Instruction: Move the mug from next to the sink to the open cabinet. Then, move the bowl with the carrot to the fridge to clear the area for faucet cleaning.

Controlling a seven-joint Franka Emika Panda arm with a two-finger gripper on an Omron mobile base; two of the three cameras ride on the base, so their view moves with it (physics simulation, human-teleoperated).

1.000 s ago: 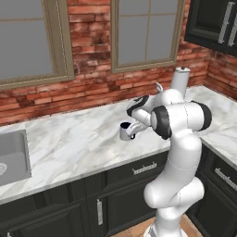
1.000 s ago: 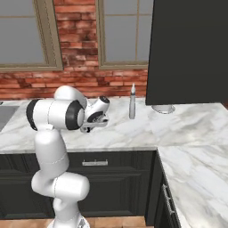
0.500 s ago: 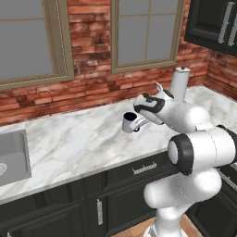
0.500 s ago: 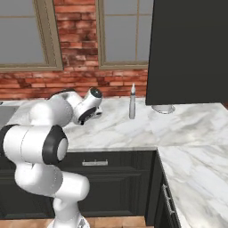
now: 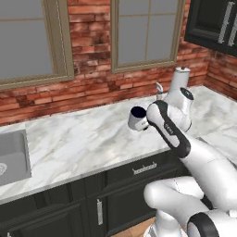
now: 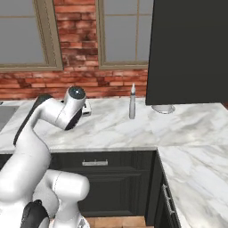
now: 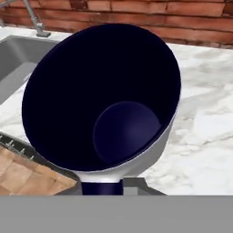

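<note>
My gripper (image 5: 147, 121) is clamped on one mug (image 5: 137, 118), glossy navy inside with a pale outer wall. It hangs tilted above veined white marble counter (image 5: 83, 139); one square grey sink (image 5: 11, 159).

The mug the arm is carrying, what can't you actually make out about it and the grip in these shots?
- Pincer fingers: in the hand view the mug covers them; in the left base view the mug and wrist hide the contact.
- Mug handle: hidden by the arm in the left base view.
- Right base view: the arm's wrist blocks the mug.
- Sink: cut off by the left edge.
</note>
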